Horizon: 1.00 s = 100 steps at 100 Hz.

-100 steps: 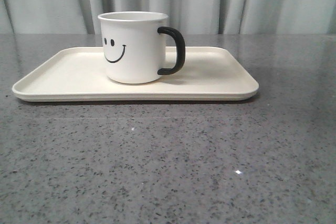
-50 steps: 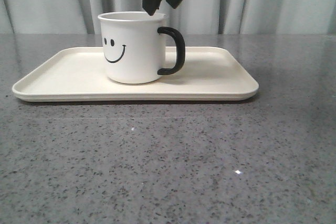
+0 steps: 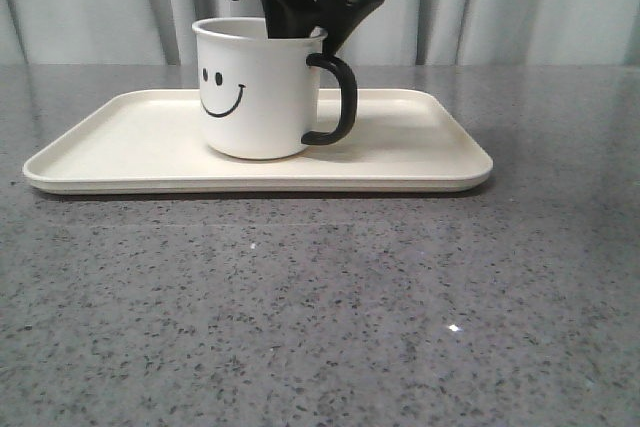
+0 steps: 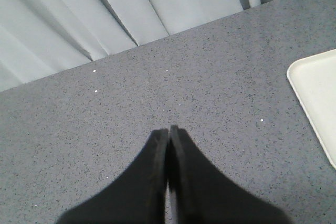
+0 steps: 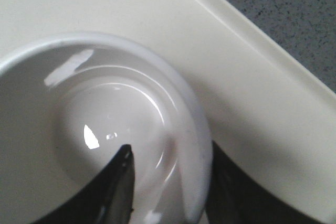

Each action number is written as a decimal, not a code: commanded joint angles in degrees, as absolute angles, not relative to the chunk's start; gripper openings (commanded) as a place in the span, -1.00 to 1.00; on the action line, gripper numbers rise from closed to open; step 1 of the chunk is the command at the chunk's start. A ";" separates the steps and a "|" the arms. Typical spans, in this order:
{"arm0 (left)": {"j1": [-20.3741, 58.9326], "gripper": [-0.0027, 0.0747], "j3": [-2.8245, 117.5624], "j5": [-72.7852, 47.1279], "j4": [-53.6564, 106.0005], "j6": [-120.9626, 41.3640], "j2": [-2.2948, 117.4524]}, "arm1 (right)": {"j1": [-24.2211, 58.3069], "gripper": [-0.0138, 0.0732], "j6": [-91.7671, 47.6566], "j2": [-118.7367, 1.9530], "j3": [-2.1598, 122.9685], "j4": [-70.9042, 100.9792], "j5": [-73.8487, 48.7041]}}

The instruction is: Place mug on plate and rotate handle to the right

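Observation:
The white mug (image 3: 258, 92) with the black smiley face stands upright on the cream plate (image 3: 420, 152), at about the plate's middle. Its black handle (image 3: 340, 97) points to the right. My right gripper (image 3: 315, 19) hangs over the mug's handle side and is open. In the right wrist view the gripper (image 5: 170, 149) straddles the mug (image 5: 105, 129) rim: one finger is inside the mug, clear of the wall, and the other is outside against the rim. My left gripper (image 4: 169, 129) is shut and empty over bare tabletop, away from the mug.
The plate lies on a grey speckled table (image 3: 320, 307). Grey curtains (image 3: 520, 2) hang behind the table. A corner of the plate (image 4: 317, 90) shows in the left wrist view.
My right gripper has come down from above onto the mug's rim, one finger going inside. The mug has shifted slightly to the right on the plate.

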State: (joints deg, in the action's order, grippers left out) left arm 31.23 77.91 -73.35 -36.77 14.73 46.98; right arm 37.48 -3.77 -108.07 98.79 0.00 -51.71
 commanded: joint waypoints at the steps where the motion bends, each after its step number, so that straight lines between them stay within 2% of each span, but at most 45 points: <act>1: 31.54 -0.98 78.99 -70.87 -38.69 15.42 46.80 | 37.62 -0.29 -4.19 -104.91 100.71 0.00 -50.18; 17: 31.54 -0.98 78.99 -71.26 -38.69 15.42 46.80 | 37.62 -0.97 -4.19 -104.91 100.71 0.00 -50.32; 42: 31.54 -0.98 78.99 -72.11 -38.69 15.42 46.80 | 37.62 -0.94 -4.56 -104.15 102.40 -1.60 -50.45; 82: 31.54 -0.98 78.99 -72.11 -38.69 15.42 46.80 | 37.62 -0.94 -24.66 -103.20 125.01 -2.35 -62.27; 100: 31.54 -0.98 78.99 -72.11 -38.69 15.42 46.80 | 37.62 -0.94 -27.55 -103.51 127.03 -0.86 -67.00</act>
State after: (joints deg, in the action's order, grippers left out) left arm 31.23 77.91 -73.25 -36.77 14.73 46.98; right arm 37.69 -24.98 -106.55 124.95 -1.30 -66.97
